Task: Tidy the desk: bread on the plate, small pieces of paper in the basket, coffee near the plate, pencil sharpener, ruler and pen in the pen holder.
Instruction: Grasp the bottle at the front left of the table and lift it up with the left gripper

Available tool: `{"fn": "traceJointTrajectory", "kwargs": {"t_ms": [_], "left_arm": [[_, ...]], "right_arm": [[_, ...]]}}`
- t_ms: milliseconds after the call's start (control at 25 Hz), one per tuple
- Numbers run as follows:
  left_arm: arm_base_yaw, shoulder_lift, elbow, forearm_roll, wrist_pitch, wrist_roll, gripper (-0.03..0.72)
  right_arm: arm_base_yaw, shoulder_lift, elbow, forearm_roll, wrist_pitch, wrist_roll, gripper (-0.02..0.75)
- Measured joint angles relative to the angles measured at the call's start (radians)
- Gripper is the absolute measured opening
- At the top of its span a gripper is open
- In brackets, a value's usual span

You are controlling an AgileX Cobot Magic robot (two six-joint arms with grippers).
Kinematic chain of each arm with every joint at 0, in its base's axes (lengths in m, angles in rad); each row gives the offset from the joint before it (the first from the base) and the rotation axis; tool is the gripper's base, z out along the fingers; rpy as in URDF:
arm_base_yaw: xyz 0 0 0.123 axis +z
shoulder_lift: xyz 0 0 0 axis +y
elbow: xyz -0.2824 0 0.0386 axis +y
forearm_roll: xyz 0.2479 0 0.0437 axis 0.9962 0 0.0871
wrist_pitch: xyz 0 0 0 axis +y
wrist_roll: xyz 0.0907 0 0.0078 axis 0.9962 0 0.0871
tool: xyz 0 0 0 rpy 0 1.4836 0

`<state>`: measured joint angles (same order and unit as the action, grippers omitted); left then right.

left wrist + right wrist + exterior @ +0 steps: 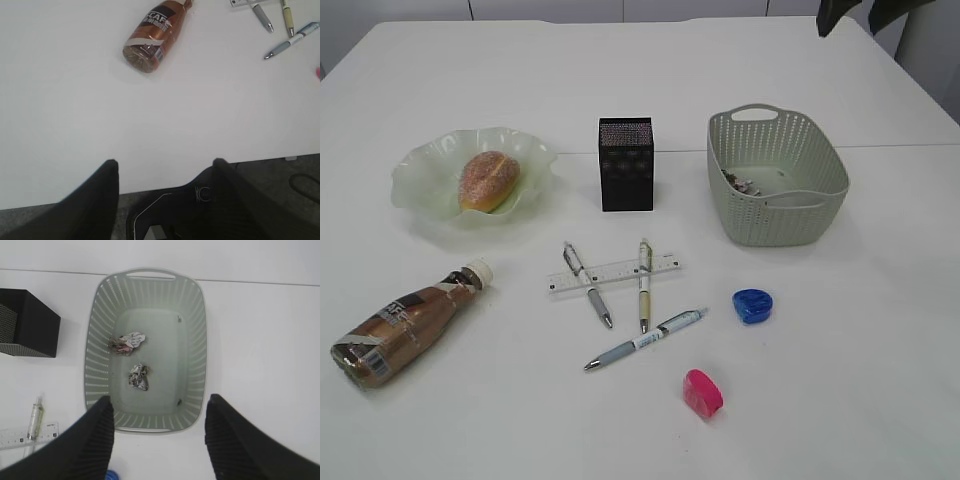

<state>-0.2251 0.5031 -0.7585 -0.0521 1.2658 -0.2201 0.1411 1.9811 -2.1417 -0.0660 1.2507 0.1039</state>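
Note:
The bread [485,180] lies on the pale green plate [420,185]. The coffee bottle [405,325] lies on its side at the front left and also shows in the left wrist view [152,37]. A ruler [613,273] and three pens [588,285] [644,285] [647,339] lie in the middle. A blue sharpener [752,305] and a pink sharpener [703,391] lie in front. The black pen holder [625,163] stands behind them. Two paper pieces [127,342] [138,377] lie in the basket [150,274]. My left gripper [165,165] is open and empty over the table's front edge. My right gripper [160,399] is open and empty above the basket's near rim.
The basket [775,180] stands at the right, the pen holder [25,322] to its left. The right wrist view shows the ruler's end [27,436] and the blue sharpener's edge [111,474]. A dark shape [860,12] hangs at the top right.

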Motion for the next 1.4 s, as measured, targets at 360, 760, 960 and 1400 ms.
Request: {"fn": "traceJointTrajectory", "kwargs": {"t_ms": [360, 760, 960, 1400], "left_arm": [[0.0, 0.086, -0.035, -0.036, 0.0, 0.046, 0.424], [0.0, 0.494, -0.28, -0.041, -0.002, 0.159, 0.425], [0.0, 0.752, -0.417, -0.019, -0.018, 0.245, 0.425], [0.0, 1.136, -0.554, 0.033, -0.031, 0.373, 0.498]], "right_arm": [[0.0, -0.26, 0.253, 0.005, 0.002, -0.02, 0.461], [0.0, -0.601, 0.62, 0.03, 0.004, -0.023, 0.461], [0.0, -0.705, 0.693, 0.033, 0.008, -0.023, 0.461], [0.0, -0.727, 0.701, 0.036, 0.008, -0.023, 0.463]]}}
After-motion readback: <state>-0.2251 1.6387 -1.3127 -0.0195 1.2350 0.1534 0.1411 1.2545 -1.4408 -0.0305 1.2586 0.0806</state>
